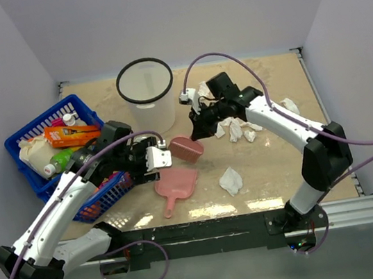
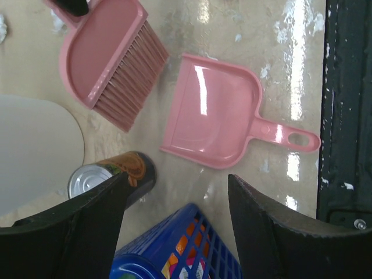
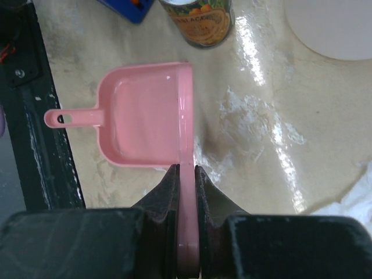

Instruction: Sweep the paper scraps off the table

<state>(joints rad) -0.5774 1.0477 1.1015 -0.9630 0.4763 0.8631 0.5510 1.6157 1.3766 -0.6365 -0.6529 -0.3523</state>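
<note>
Several paper scraps [image 1: 238, 130] lie on the tabletop [image 1: 275, 168]. Main bunch sits just beside the R gripper [image 3: 186, 171]. One wad is alone nearer the front, right of the dustpan [image 2: 212, 110], one is near the right edge, and another looks tucked by the R wrist.

By the look of them they're v. light, soft, crumpled tissue. They'll prob. skid or roll on the glossy top & flick away if you hit hard. Don't pinch them. Push w/ the bristles, low & slow.

R gripper is clamped on the handle of the pink brush [image 2: 113, 64], bristles angled toward the dustpan. L gripper [image 2: 179, 179] has jaws apart w/ nothing between them. It hangs over the blue basket [image 2: 192, 238] corner, dustpan just ahead.

Dustpan looks like stiff thin plastic lying flat, so it'll likely slide when scraps get pushed in. Take it by the handle w/ the loop hole, which points to the front rail.

Obstacles:
- A can [image 2: 110, 171] stands just beside one L finger, between basket & brush. It's tall & could tip.
- The white bin [image 1: 149, 113] w/ black rim stands at the back, near the brush.
- The R arm's cable loops above the scrap area.
</note>
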